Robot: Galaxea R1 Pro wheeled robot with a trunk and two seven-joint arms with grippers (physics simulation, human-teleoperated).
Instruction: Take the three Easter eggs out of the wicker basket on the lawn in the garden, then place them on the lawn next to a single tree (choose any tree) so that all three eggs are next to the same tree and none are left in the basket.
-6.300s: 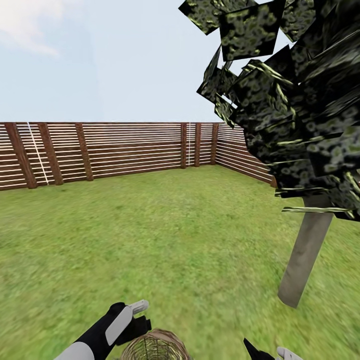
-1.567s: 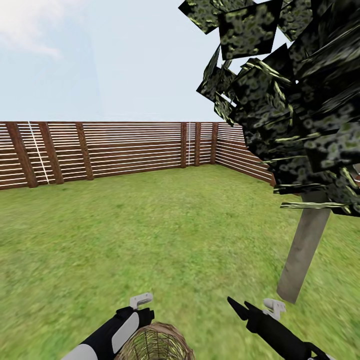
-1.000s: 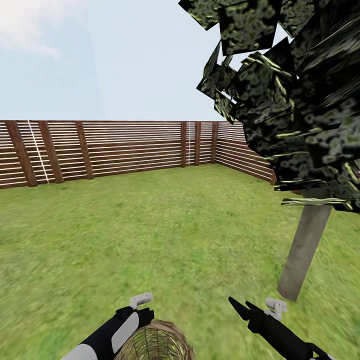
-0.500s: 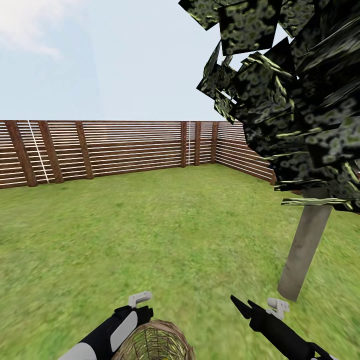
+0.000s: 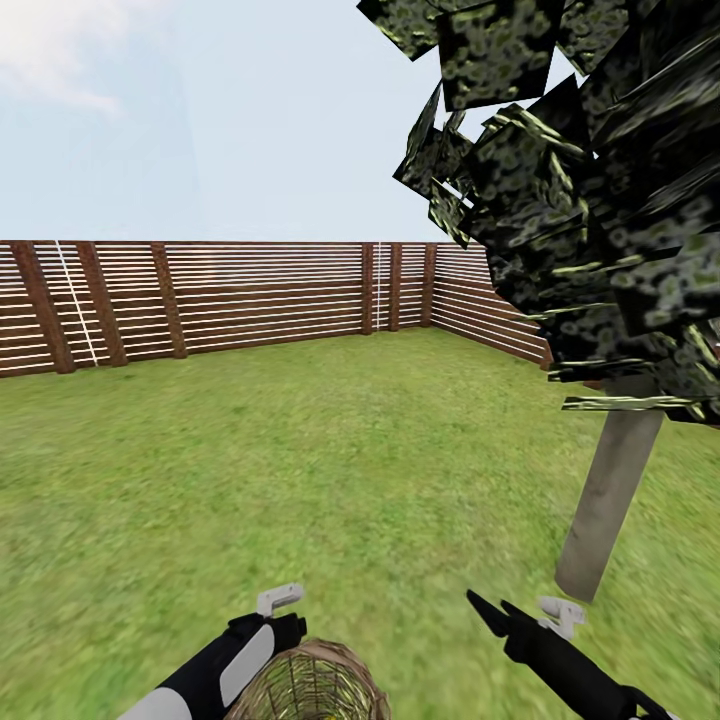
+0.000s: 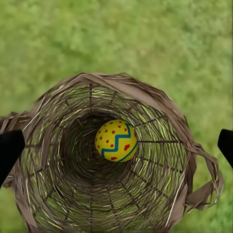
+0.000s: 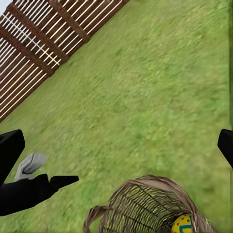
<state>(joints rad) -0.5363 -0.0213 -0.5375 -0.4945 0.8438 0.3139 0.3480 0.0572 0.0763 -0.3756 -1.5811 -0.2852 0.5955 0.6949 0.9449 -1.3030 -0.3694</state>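
From the head camera, we're looking out across the lawn (image 5: 300, 470), a brown slatted fence (image 5: 220, 300) running along the back from nine o'clock round to two. The tree (image 5: 610, 500) stands at about three o'clock, pale trunk planted in the grass, dark blocky foliage spilling over the upper right. Down at six o'clock sits the wicker basket (image 5: 310, 685), cut off by the frame edge. The left gripper (image 5: 285, 612) is right at the basket's far rim, around seven o'clock, and I cannot tell from here how wide its fingers stand. The right gripper (image 5: 492, 612) hangs above the grass at five o'clock, near the foot of the tree, its two dark fingertips showing close together; this view doesn't settle its state, and there's nothing between them.

Over to the left wrist camera: straight down into the wicker basket (image 6: 160, 111), and there's one Easter egg (image 6: 116, 141) lying at the bottom, yellow with a blue zigzag and red dots. The two dark fingertips (image 6: 9, 148) sit wide apart, one at either side of the picture, flanking the basket, gripping nothing.

Right wrist camera now: grass, the fence (image 7: 53, 43) in a corner, the wicker basket (image 7: 145, 208) with the egg (image 7: 182, 224) showing inside its open mouth. The left gripper (image 7: 65, 181) reaches in beside the basket. The right gripper's own fingertips (image 7: 12, 145) stand wide apart, empty.
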